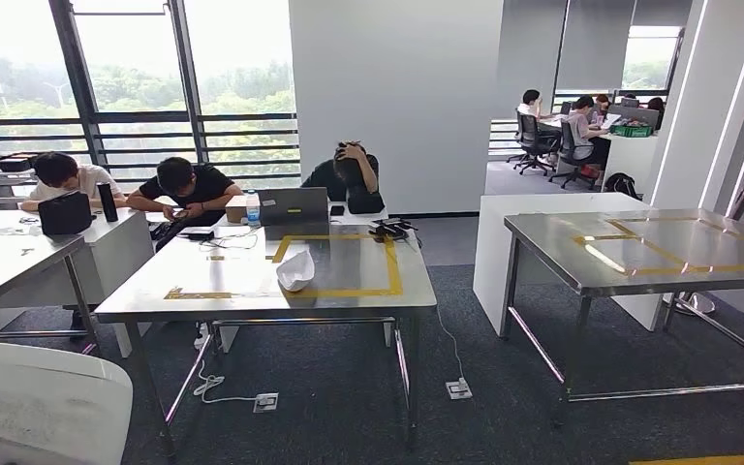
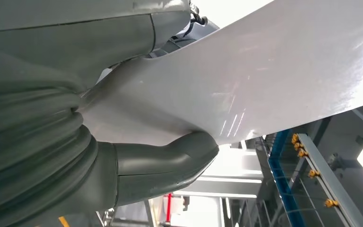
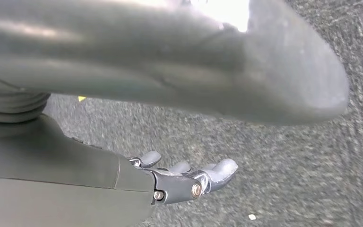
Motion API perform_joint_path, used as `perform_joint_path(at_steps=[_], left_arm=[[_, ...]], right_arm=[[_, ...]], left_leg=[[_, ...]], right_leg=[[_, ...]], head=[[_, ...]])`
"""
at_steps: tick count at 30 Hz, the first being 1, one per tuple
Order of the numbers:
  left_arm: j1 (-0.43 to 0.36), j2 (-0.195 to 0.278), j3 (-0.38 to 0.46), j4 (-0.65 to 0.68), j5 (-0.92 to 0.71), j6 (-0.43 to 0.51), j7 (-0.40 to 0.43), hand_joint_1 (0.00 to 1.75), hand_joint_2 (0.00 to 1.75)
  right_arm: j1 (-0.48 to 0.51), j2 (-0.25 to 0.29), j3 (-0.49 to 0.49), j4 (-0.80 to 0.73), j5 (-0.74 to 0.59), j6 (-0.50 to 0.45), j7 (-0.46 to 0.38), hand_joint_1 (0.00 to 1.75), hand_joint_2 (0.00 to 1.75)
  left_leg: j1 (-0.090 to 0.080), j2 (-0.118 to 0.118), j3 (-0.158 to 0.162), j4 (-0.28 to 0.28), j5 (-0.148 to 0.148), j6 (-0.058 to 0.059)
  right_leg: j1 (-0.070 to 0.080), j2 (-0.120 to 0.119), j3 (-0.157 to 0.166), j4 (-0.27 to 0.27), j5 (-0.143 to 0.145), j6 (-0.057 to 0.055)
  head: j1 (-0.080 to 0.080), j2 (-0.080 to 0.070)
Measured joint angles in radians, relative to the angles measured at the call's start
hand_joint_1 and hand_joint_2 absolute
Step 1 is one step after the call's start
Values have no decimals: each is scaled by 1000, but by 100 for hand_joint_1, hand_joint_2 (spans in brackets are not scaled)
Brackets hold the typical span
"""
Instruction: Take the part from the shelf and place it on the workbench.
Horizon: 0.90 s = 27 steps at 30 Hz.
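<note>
Left wrist view: the left hand (image 2: pixel 137 156) grips the white part (image 2: pixel 246 80), no readable writing on it. The right hand (image 3: pixel 189 182) hangs empty over grey carpet (image 3: pixel 288 179), fingers apart.

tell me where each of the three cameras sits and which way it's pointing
Head view: high on the body, facing forward and down at a steel workbench marked with yellow tape; the white part shows at the lower left corner.
Left wrist view: behind the left robot hand, which grips the white part, looking towards blue shelving.
Right wrist view: behind the right robot hand, empty with fingers apart, facing grey carpet.
Shared: head and left wrist views both show the white part.
</note>
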Motion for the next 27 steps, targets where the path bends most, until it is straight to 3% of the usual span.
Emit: perform_joint_path(at_steps=[2,4,6,7,9,11,12,14,15,17,19,21,22,23,25,27], left_arm=[[-6,-1,0,2,0,-3,6,175,175],[-12,-3,0,10,5,-8,14,175,175],[-12,-5,0,21,10,-13,16,175,175],[-12,-6,0,26,10,-16,17,175,175],[-14,-6,0,35,11,-22,24,175,175],[-20,-8,0,42,11,-24,31,175,175],[-22,-8,-1,45,10,-25,31,175,175],[-23,-10,0,48,11,-27,30,175,175],[-22,-9,0,49,11,-28,30,175,175],[-22,-7,0,49,13,-30,27,175,175],[-18,-8,0,49,14,-32,24,175,175],[-11,-9,0,49,14,-35,22,175,175],[-9,-10,0,50,14,-35,21,175,175],[-7,-11,0,50,14,-36,21,175,175],[-7,-12,0,49,14,-37,22,175,175],[-8,-12,0,49,14,-39,22,175,175]], right_arm=[[0,1,-1,0,2,0,-6,0,0],[1,0,-1,0,2,1,-12,0,0],[2,0,-2,0,2,2,-21,0,0],[2,1,-2,0,2,2,-23,0,0],[0,1,-2,0,4,2,-22,0,0],[-1,2,-2,0,5,2,-21,0,0],[-1,2,-2,0,5,2,-22,0,0],[-3,2,-2,0,5,-4,-19,0,0],[-5,2,-2,0,4,-10,-15,0,0],[-7,2,-4,0,0,-20,-9,0,0],[-6,3,-9,0,-4,-25,-10,0,0],[-1,3,-15,0,-5,-30,-11,0,0],[1,3,-18,0,-4,-33,-10,0,0],[3,3,-19,0,-3,-37,-10,0,0],[2,3,-19,0,0,-43,-12,0,0],[0,3,-19,0,2,-47,-19,0,0]], left_leg=[[-4,53,-27,46,-29,-7],[-5,115,-82,166,-93,-13],[-3,131,-126,264,-126,-18],[-2,134,-123,264,-116,-20],[-3,159,-60,156,-56,-18],[-9,206,6,41,-19,-5],[-12,220,20,14,-16,3],[-14,206,19,9,-19,21],[-12,196,18,8,-18,27],[-9,179,18,4,-16,39],[-7,167,16,3,-16,48],[-8,152,15,4,-16,51],[-9,143,16,5,-16,51],[-9,136,17,5,-17,50],[-10,126,20,6,-19,47],[-12,119,19,7,-20,37]], right_leg=[[-4,-29,8,-13,7,-14],[-2,-57,10,-17,7,-22],[0,-87,10,-15,4,-24],[0,-101,11,-14,1,-23],[1,-128,18,-11,-6,-18],[8,-151,26,-7,-16,-8],[12,-160,29,-6,-20,-3],[15,-178,33,-6,-25,5],[13,-176,35,-3,-29,11],[7,-126,18,41,-60,22],[3,-63,-42,160,-120,28],[3,-47,-107,276,-154,28],[3,-45,-119,287,-142,27],[3,-45,-111,258,-111,25],[4,-42,-57,121,-34,17],[6,-39,-18,23,-2,12]], head=[[-3,0],[-5,0],[-5,0],[-5,0],[-5,0],[-5,0],[-5,0],[-3,0],[-3,0],[-2,0],[-1,0],[0,0],[0,0],[0,0],[1,0],[1,0]])
